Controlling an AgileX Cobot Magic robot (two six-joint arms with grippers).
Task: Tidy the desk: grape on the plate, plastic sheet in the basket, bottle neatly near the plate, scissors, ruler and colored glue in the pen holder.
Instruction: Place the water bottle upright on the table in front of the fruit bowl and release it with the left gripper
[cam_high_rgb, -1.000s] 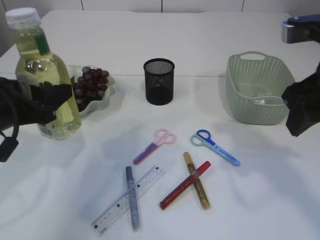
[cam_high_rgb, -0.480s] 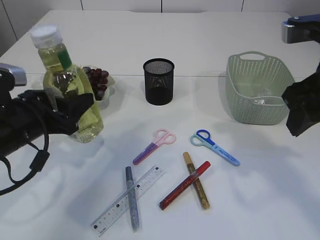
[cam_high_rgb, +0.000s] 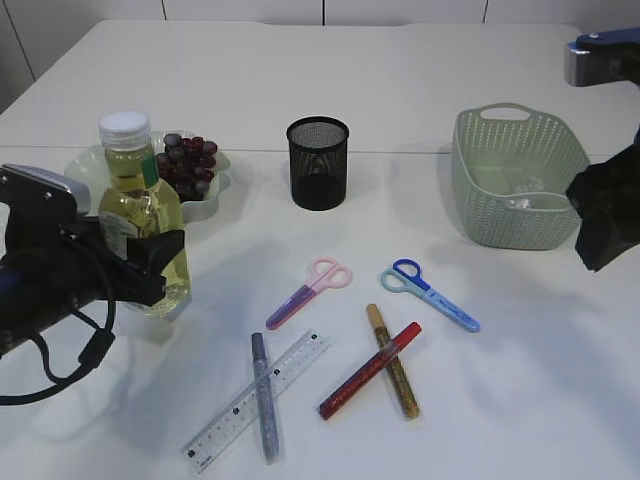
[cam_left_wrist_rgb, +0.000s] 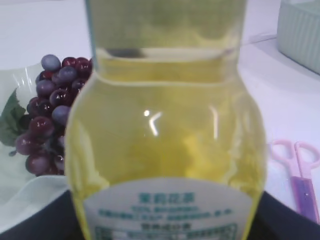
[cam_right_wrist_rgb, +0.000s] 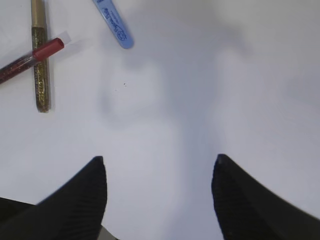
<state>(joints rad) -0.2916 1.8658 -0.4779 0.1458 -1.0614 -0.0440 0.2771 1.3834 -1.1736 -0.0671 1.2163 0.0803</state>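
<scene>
Left gripper (cam_high_rgb: 150, 262) clamping the bottle (cam_high_rgb: 142, 225) around its lower body, holding it upright at about 9 o'clock on the desk (cam_high_rgb: 420, 90), base close to or on the surface — cannot tell which. Bottle showing yellow liquid and a white cap, filling the left wrist view, with the grape (cam_left_wrist_rgb: 47, 107) bunch sitting behind it on the plate (cam_high_rgb: 85, 160) at roughly 10 o'clock. Standing just in front of that plate, toward 6 o'clock from it.

Right gripper (cam_right_wrist_rgb: 159, 172) hanging with fingers spread apart over bare desk at 3 o'clock, gripping nothing.

Pen holder (cam_high_rgb: 318, 162), black mesh, standing at 12 o'clock, apparently holding nothing. Basket (cam_high_rgb: 520, 180), pale green, sitting at 2 o'clock with the plastic sheet (cam_high_rgb: 522, 198) glinting inside.

Lying at the centre: pink scissors (cam_high_rgb: 310, 291) and, just toward 3 o'clock from them, blue scissors (cam_high_rgb: 430, 295). Lying at 6 o'clock: ruler (cam_high_rgb: 257, 400), crossed by the silver glue pen (cam_high_rgb: 263, 396) resting over it. Lying toward 5 o'clock: red glue pen (cam_high_rgb: 370, 370) crossing the gold glue pen (cam_high_rgb: 392, 360), both also showing at 10 o'clock in the right wrist view.
</scene>
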